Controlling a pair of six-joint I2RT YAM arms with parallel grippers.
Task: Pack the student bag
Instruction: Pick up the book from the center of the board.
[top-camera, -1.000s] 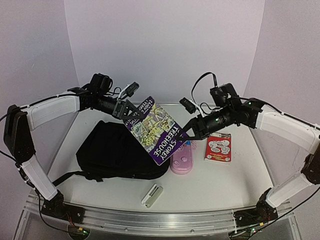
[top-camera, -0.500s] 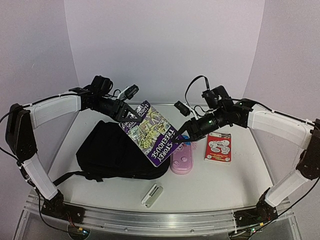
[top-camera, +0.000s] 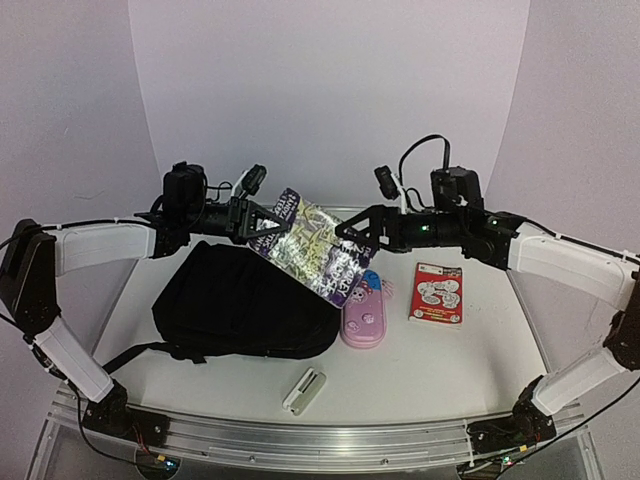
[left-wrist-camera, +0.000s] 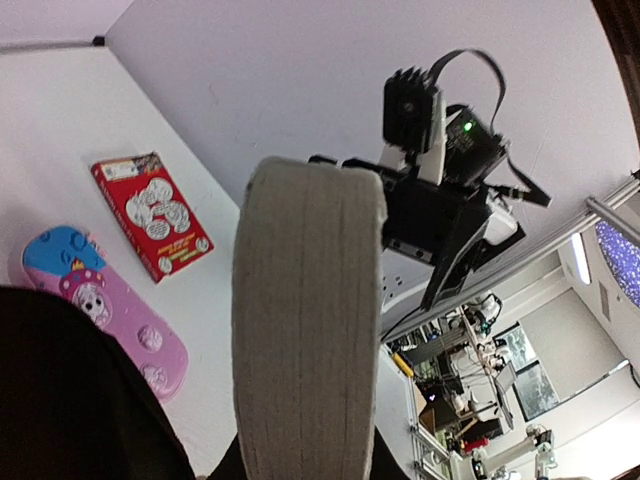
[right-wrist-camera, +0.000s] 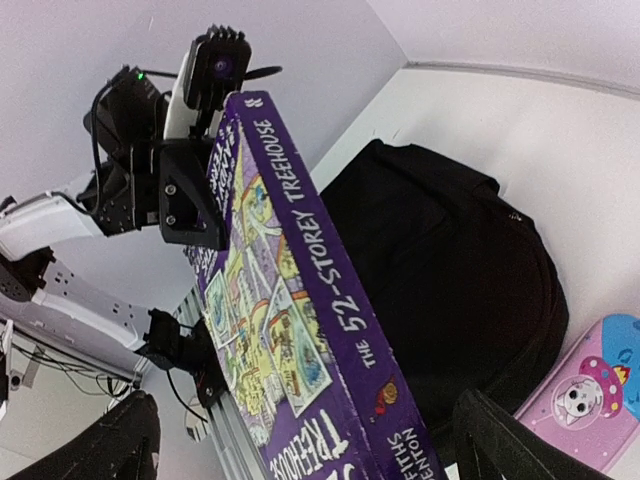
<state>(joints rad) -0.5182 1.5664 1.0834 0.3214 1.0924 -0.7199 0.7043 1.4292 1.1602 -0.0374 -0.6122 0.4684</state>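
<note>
The student bag (top-camera: 235, 300) is laid flat on the left half of the tabletop (top-camera: 420, 370); whether it is unzipped cannot be told. Above its far edge, the left gripper (top-camera: 265, 222) is clamped on one end of the purple book (top-camera: 315, 250). The other end is flanked by the right gripper (top-camera: 350, 238), jaws spread wide, nothing gripped. Loading the book is judged the step in hand; next it must be lowered to the bag's mouth.

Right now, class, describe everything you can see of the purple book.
The purple book is a paperback, spine reading The 52-Storey Treehouse, with cartoon cover and pale page edges. It hangs tilted above the student bag, one corner clamped by the left gripper; the right gripper stands open at its other end.
</note>
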